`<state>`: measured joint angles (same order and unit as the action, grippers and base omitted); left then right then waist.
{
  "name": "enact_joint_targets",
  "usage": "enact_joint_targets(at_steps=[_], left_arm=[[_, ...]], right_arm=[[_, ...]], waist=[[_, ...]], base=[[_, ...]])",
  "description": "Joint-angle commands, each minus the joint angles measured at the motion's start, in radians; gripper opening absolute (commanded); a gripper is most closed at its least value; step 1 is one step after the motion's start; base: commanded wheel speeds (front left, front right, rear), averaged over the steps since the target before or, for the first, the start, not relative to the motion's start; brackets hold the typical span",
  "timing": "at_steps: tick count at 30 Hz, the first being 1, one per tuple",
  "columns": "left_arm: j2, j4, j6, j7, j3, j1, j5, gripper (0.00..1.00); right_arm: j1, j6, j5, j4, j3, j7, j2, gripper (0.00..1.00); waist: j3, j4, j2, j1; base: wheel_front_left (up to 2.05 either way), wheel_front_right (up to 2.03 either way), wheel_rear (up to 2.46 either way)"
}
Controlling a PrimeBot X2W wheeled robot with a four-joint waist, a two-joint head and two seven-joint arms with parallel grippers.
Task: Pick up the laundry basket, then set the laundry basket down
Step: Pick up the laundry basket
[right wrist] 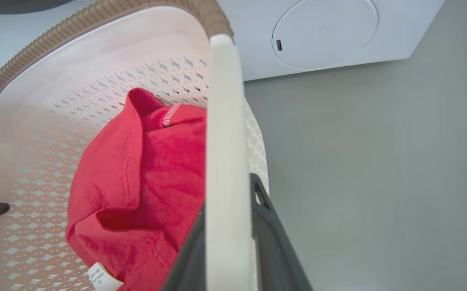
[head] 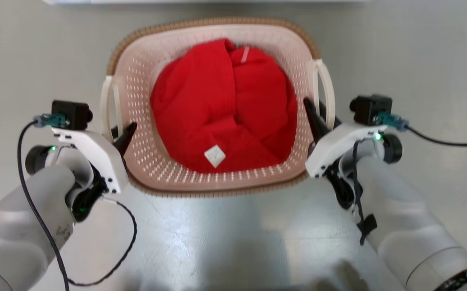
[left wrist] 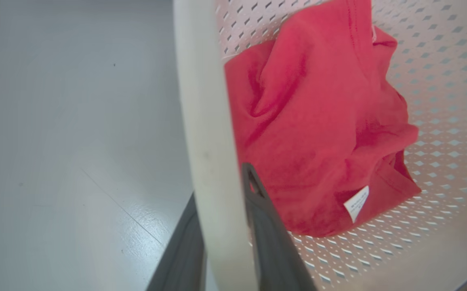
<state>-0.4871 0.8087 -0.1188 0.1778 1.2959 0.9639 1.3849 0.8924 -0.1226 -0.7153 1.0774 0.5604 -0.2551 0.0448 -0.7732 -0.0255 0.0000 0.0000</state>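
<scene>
1. Your left gripper [head: 122,131] is closed narrow on the basket [head: 213,21]. It pinches the left handle [head: 106,101], one finger on the inner side and one on the outer.
2. Your right gripper [head: 314,106] grips the right handle [head: 325,87] the same way, with the white bar between its fingers.
3. The basket spans the gap between the two grippers. A red cloth [head: 225,105] is bundled in the middle, just inward of each inner finger.
4. Progress, as I judge it: both grasps are made. I cannot tell whether the basket is off the floor [head: 419,60]. The set-down is left to do.
5. Room: outward of each gripper the floor looks bare, so you can move sideways or downward. Ahead of the right gripper, past the far rim, stands a washer [right wrist: 322,32]. Keep the rim away from it if you carry forward.
6. Keep both grippers level, as a tilt would probably slide the cloth toward one handle.
</scene>
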Motion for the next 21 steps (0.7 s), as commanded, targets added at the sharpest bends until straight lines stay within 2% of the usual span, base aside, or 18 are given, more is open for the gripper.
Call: enact_joint_targets(at_steps=[1, 12, 21], left_arm=[[-0.055, 0.008, -0.012, -0.011, -0.017, -0.032, 0.005, 0.00], [-0.011, 0.059, -0.012, -0.071, -0.016, -0.125, 0.033, 0.00], [0.041, 0.108, -0.012, -0.119, -0.016, -0.201, 0.057, 0.00]], right_arm=[[-0.072, -0.008, -0.028, 0.016, 0.036, -0.007, 0.005, 0.00], [-0.136, -0.008, -0.193, 0.086, 0.200, -0.005, 0.005, 0.00], [-0.180, -0.008, -0.322, 0.136, 0.315, 0.057, 0.005, 0.00]], waist=[[0.052, -0.009, 0.0000, 0.0000], [0.213, -0.034, 0.0000, 0.0000], [0.349, -0.050, 0.0000, 0.0000]], base=[[0.00, 0.00, 0.00], [0.00, 0.00, 0.00], [0.00, 0.00, 0.00]])
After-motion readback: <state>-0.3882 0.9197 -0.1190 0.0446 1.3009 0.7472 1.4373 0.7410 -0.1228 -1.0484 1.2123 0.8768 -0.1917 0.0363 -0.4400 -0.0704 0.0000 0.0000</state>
